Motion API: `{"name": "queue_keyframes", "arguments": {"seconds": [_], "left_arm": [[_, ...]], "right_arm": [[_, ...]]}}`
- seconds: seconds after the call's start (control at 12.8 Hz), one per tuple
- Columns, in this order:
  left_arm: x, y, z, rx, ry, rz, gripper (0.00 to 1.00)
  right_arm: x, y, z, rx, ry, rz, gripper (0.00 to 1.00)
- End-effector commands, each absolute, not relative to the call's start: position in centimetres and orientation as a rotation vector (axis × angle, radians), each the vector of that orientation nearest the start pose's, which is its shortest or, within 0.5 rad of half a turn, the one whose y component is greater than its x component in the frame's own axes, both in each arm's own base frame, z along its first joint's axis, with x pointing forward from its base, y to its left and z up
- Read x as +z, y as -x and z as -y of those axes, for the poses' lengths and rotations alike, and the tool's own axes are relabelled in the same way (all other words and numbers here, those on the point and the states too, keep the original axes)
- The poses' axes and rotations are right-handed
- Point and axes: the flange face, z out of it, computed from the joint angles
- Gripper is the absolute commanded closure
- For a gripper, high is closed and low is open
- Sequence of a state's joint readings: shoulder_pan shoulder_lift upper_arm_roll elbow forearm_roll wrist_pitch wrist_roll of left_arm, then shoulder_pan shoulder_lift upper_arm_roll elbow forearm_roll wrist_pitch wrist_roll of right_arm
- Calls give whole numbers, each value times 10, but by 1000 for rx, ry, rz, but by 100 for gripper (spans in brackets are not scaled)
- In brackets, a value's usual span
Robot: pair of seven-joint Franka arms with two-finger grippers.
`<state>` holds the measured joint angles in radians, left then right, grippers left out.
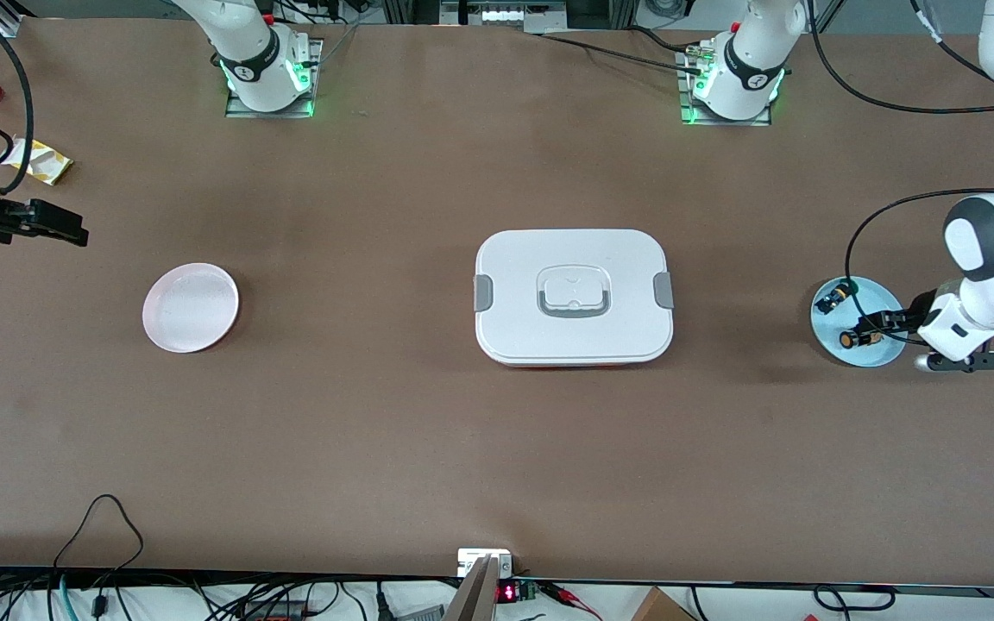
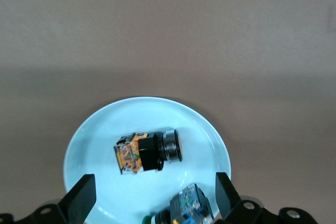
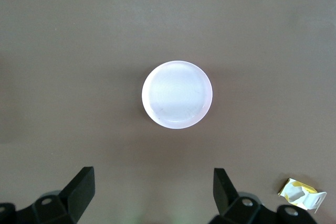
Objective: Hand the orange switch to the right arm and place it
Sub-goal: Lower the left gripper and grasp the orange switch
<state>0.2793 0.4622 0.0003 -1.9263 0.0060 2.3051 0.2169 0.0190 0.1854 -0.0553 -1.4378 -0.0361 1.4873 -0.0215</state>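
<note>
left gripper (image 2: 152, 203): jaws apart over glossy round blue plate (image 1: 825, 332) with orange switch (image 1: 857, 337) | right gripper (image 3: 152, 195): agape, empty, above matte table (image 1: 376, 414) near round pink plate (image 1: 191, 307)

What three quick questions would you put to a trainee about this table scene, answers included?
1. True or false: the left gripper, over the blue plate, and the right gripper, waiting at its own end, both stand open.
2. The orange switch lies on: A a bowl, B the blue plate, C a drawer.
3. What stands in the middle of the table?
Key: 1 true; 2 B; 3 the white lidded box.
</note>
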Motion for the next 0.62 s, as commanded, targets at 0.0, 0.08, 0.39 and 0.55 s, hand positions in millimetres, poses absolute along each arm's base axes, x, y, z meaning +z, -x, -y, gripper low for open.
{"name": "queue_keyframes", "arguments": {"seconds": [0.0, 0.08, 0.39, 0.55], "left_arm": [[208, -592, -174, 106, 3162, 80, 0], [201, -587, -182, 124, 3165, 104, 0], [188, -587, -185, 131, 3166, 107, 1], [185, -587, -184, 136, 3167, 107, 1]], "right_arm": [[576, -602, 27, 211, 3172, -56, 0], [576, -601, 34, 213, 3169, -69, 0], [559, -608, 36, 254, 3165, -80, 0], [551, -611, 33, 269, 3165, -77, 0]]}}
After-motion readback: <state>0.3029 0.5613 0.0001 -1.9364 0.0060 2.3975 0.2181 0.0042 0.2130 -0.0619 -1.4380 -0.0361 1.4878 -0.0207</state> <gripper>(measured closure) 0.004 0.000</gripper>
